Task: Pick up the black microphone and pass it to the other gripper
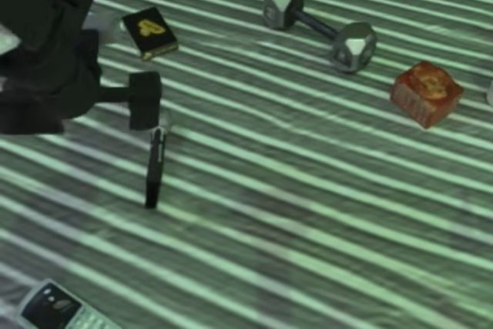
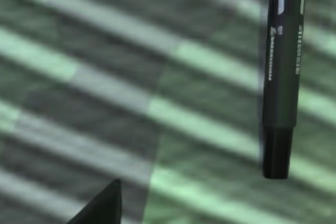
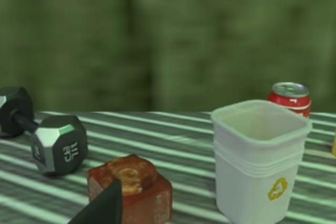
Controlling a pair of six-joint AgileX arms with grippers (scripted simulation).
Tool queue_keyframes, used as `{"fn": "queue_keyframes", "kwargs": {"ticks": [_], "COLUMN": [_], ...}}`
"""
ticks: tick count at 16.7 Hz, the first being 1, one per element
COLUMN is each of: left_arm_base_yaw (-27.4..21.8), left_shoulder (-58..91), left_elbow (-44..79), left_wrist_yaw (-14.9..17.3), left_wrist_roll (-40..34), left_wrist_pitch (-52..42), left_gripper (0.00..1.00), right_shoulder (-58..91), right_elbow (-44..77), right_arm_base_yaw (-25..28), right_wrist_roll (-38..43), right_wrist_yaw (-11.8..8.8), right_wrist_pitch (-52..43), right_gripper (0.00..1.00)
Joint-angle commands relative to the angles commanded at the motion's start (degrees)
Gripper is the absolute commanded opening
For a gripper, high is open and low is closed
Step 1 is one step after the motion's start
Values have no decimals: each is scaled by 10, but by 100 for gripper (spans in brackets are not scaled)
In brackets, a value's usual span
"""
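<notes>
The black microphone (image 1: 155,166) lies flat on the striped table, left of the middle, with its silver mesh head (image 1: 162,121) pointing to the far side. My left gripper (image 1: 145,105) hovers to the left of that head end, open, with nothing between its fingers. In the left wrist view the microphone (image 2: 281,82) lies off to one side and only one dark fingertip (image 2: 104,207) shows, apart from it. My right gripper, the other gripper, is out of the top view. Its wrist view shows one dark fingertip (image 3: 105,205), open and holding nothing, far from the microphone.
A grey hex dumbbell (image 1: 320,27) lies at the back middle and a red-brown block (image 1: 426,94) at the right. A black box with a yellow mark (image 1: 150,32) sits beside my left arm, a phone (image 1: 58,310) at the front left. A white cup (image 3: 257,161) and a red can (image 3: 289,98) stand near my right gripper.
</notes>
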Motion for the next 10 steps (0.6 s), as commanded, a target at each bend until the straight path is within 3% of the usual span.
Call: {"fn": "queue_keyframes", "kwargs": {"ticks": [5, 10], "left_arm_base_yaw": [-32, -40], "left_shoulder": [166, 203], "left_elbow": [130, 164], "left_wrist_yaw": [-1, -1], "left_wrist_roll": [-30, -37], "left_wrist_pitch": [-79, -97], "left_gripper": [100, 100], "right_shoulder": [0, 0], "right_elbow": [0, 0], "right_arm_base_yaw": [0, 0], "right_wrist_roll": [0, 0], "right_wrist_yaw": [0, 0], "right_wrist_pitch": [0, 0], "right_gripper": [100, 100]}}
